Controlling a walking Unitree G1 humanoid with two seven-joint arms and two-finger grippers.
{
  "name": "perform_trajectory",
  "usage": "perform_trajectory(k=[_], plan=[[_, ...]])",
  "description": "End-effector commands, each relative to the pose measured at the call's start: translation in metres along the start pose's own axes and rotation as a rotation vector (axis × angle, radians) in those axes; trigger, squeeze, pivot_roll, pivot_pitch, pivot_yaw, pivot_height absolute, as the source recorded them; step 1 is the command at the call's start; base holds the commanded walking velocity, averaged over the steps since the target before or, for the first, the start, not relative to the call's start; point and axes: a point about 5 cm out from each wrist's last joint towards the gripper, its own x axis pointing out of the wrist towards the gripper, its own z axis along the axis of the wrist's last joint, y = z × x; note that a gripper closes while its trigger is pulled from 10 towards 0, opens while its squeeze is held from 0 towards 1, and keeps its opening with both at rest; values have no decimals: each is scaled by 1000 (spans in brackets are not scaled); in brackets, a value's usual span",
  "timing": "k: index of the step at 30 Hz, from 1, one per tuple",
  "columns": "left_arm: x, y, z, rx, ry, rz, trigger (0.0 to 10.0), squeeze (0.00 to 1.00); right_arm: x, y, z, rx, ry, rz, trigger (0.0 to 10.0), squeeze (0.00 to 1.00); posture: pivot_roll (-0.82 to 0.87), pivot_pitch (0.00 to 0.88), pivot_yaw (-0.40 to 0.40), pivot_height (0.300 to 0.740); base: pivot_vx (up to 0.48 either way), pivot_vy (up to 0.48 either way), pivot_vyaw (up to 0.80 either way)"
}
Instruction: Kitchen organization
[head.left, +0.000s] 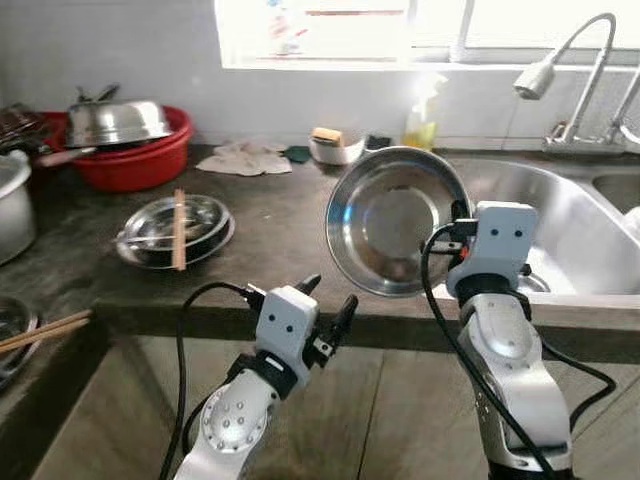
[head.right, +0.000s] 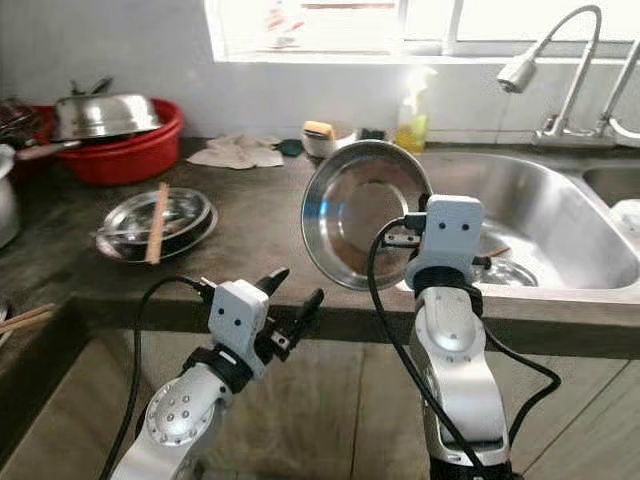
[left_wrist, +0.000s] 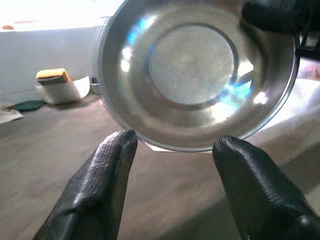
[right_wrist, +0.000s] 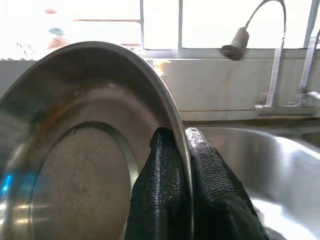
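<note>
1 steel plate (head.left: 398, 220) is pinched by its rim in the right end effector (right_wrist: 181, 165), held upright between sink (head.left: 570, 235) and worktop (head.left: 270, 225). The left end effector (head.left: 328, 300) is spread, empty. Stacking on the plates (head.left: 175, 232) is judged outstanding.

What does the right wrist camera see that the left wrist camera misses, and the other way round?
Right wrist view: the right gripper pinching the rim of the steel plate, with the faucet, the window and the sink basin behind it.

Left wrist view: the left gripper open and empty below the plate, plus the dark countertop and a white dish holding a yellow sponge by the wall.

Both: the same plate, held upright on edge, its inner face toward the robot.
</note>
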Motion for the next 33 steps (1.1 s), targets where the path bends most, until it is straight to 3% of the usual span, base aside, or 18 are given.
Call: perform_trajectory(k=[1,14,21,31,33], plan=[[-1,2,-1,11,5,10,10000,0,4,4,10,17,-40,9,10000,0,7,0,-22,740,285,-382,0],[-1,2,-1,17,7,14,10000,0,22,-11,31,-3,-101,-5,10000,0,7,0,-21,740,284,-383,0],[-2,3,-2,-7,17,31,10000,0,30,-12,33,-31,-69,24,10000,0,8,0,-23,740,205,-215,0],[-3,2,-2,-13,22,33,10000,0,48,-29,17,-79,139,-7,10000,0,11,7,-32,740,0,0,0],[-3,1,-2,-16,22,32,10000,0,52,-31,5,-89,243,49,10000,0,11,8,-31,740,0,0,0]])
